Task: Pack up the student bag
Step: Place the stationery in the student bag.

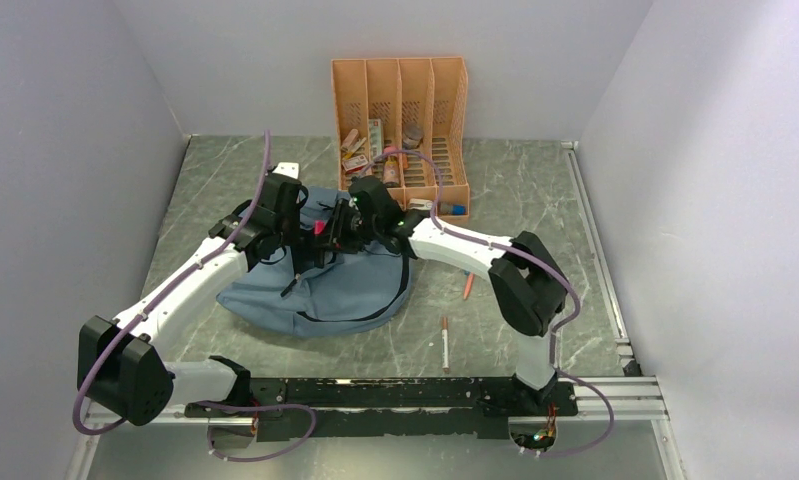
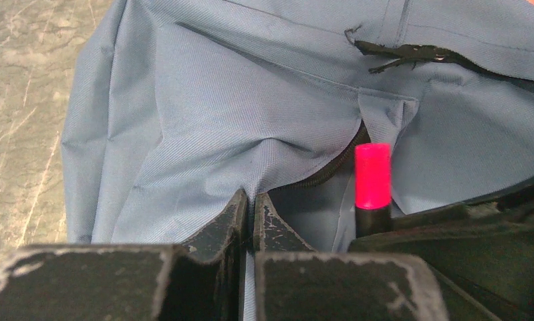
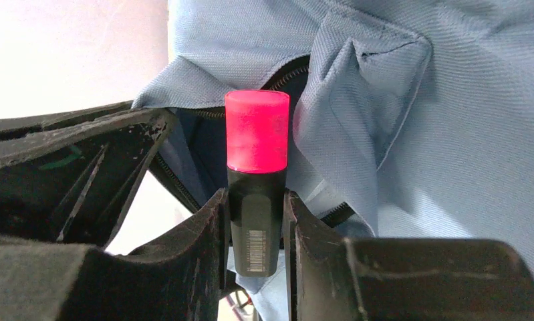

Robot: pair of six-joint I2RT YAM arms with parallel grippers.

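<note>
Student bag [image 1: 320,292], right hand [image 3: 254,204] clamping pink-capped marker [image 3: 256,134], left hand [image 2: 249,204] closed alongside, orange organizer [image 1: 400,90] behind

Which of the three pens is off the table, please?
The pink-capped black marker, held in the jaws of the right gripper by the student bag; the orange pen and white pen lie on the table.

Overhead view: bright, even, diffuse light from above; soft faint shadows on table [image 1: 535,200]. Left wrist view: dimmer; bag [image 2: 217,100] weave sharp; left claw [image 2: 248,200] dark, slightly soft at 6 o'clock. Right wrist view: white blowout at 10 o'clock; marker [image 3: 256,134] cap oversaturated, glowing; right claw [image 3: 254,200] shadowed.
</note>
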